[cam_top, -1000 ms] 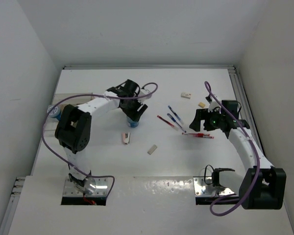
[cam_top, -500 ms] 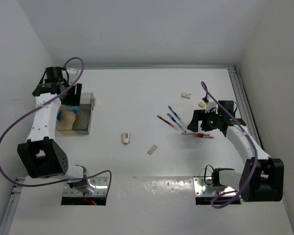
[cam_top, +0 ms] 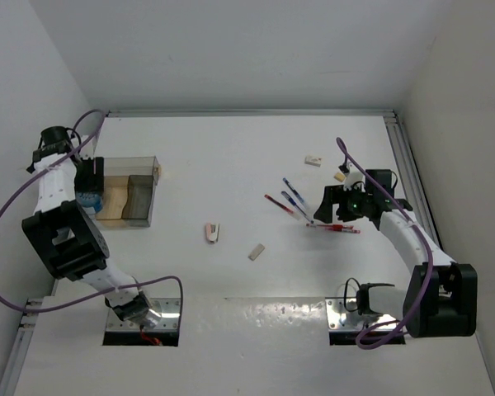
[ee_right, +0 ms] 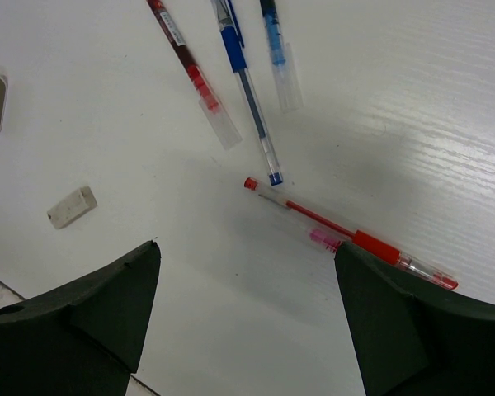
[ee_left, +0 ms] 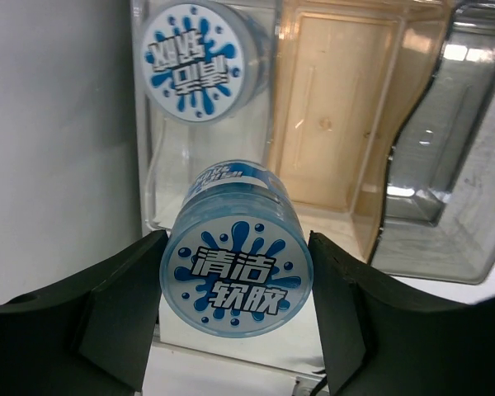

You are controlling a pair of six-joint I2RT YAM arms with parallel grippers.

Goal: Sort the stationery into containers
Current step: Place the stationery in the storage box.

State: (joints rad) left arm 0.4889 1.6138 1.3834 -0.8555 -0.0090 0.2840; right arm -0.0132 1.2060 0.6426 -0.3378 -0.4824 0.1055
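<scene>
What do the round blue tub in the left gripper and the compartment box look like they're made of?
Round tub: probably glossy translucent blue plastic; its side wall lets light through, with a printed label on top. Box: likely hard clear plastic, sections tinted amber and smoky grey; see-through walls with bright glints.

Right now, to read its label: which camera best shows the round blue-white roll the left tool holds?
Left wrist: the round blue-white roll, close up, label facing camera. Top external shows at most a blue speck; right wrist, nothing.
</scene>
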